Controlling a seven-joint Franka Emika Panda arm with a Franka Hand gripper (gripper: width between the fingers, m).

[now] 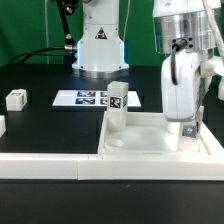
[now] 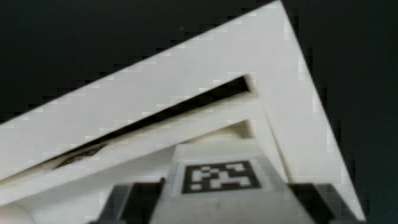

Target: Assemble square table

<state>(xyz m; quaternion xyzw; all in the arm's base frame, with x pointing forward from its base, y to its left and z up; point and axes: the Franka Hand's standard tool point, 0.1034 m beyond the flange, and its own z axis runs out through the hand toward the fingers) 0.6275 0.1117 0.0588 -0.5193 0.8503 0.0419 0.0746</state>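
The white square table top [image 1: 150, 145] lies on the black table at the exterior view's right, rim up. One white tagged leg [image 1: 117, 106] stands upright in its far left corner. My gripper [image 1: 189, 127] hangs over the top's right side, fingertips well above its floor. In the wrist view my gripper [image 2: 226, 206] is shut on another white leg [image 2: 222, 176], whose tag faces the camera between the dark fingers [image 2: 135, 204]. Beyond it the table top [image 2: 178, 90] shows as a white wedge. In the exterior view the held leg is mostly hidden by the hand.
The long white border rail [image 1: 50, 166] runs along the front edge, and the top sits against it. The marker board [image 1: 88, 98] lies behind the top. A loose white leg block [image 1: 15, 98] sits at the far left, another [image 1: 2, 125] at the frame's edge. The robot base [image 1: 98, 45] stands at the back.
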